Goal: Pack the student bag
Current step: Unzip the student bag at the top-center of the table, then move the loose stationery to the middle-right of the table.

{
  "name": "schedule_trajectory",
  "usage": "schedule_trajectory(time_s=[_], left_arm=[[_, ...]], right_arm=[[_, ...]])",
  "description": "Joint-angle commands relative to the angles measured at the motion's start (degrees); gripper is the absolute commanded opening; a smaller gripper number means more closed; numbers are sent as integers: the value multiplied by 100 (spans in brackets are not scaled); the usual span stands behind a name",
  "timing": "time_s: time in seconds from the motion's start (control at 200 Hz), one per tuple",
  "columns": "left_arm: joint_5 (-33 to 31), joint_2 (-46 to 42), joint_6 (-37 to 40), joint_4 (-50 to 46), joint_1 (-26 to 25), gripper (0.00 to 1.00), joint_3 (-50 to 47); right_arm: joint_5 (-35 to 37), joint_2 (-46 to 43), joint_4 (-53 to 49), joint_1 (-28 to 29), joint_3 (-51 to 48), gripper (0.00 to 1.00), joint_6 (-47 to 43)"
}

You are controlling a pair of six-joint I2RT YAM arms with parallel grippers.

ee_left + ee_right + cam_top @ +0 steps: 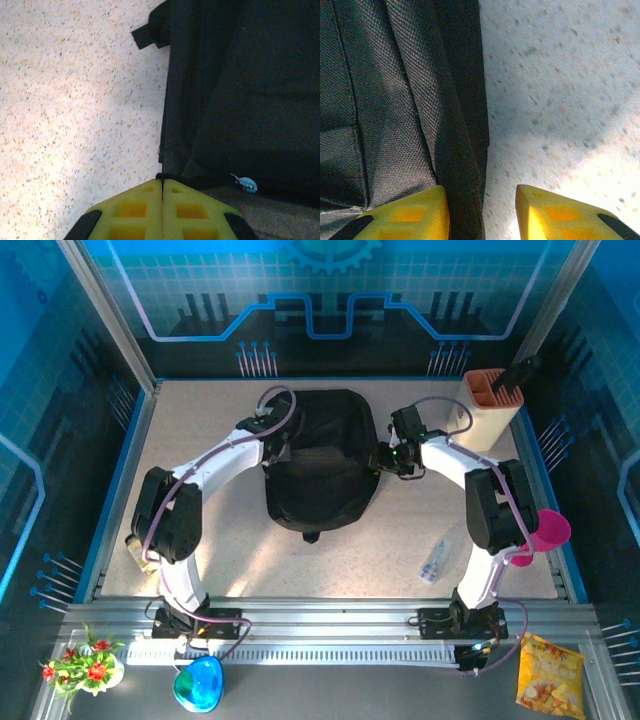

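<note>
The student bag (pixel 320 455) lies flat mid-table, long axis running away from the arm bases. It sits right between both pincers, so neither arm is really nearer. The left gripper (pixel 162 186) is clenched tight, tips butted up against the bag's left edge seam. Can't tell if any fabric is actually caught in there. The right gripper (pixel 480 192) has its jaws apart, straddling the bag's right edge. That edge runs straight ahead between them, hugging the bag-side finger, with bare table (pixel 560 100) by the other. Best guess: closing would pinch that edge.
</note>
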Motion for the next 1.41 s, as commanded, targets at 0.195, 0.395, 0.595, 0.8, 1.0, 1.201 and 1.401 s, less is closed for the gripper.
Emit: schedule_trajectory(time_s=[0.195, 0.395, 0.595, 0.8, 1.0, 1.201, 1.401], left_arm=[[320, -1039, -726, -27, 41, 13, -922], [633, -1979, -478, 225, 56, 49, -1155], [1052, -2772, -48, 415, 195, 73, -1354], [1300, -3600, 295, 940, 328, 96, -1957], [1421, -3986, 600, 1263, 418, 99, -2454], [1536, -3882, 791, 1211, 422, 99, -2509], [1691, -3841, 750, 1266, 446, 99, -2491]], right_arm=[[-734, -310, 441, -68, 349, 44, -170], [-71, -1698, 89, -38, -484, 70, -272], [786, -2777, -906, 5, -1384, 82, -300], [1697, -3702, -1912, 88, -2315, 92, 301], [1626, -4321, -2411, 208, -3274, 89, 1518], [1120, -4453, -1980, 308, -4018, 86, 2121], [1004, -4014, -1429, 317, -4065, 86, 1947]])
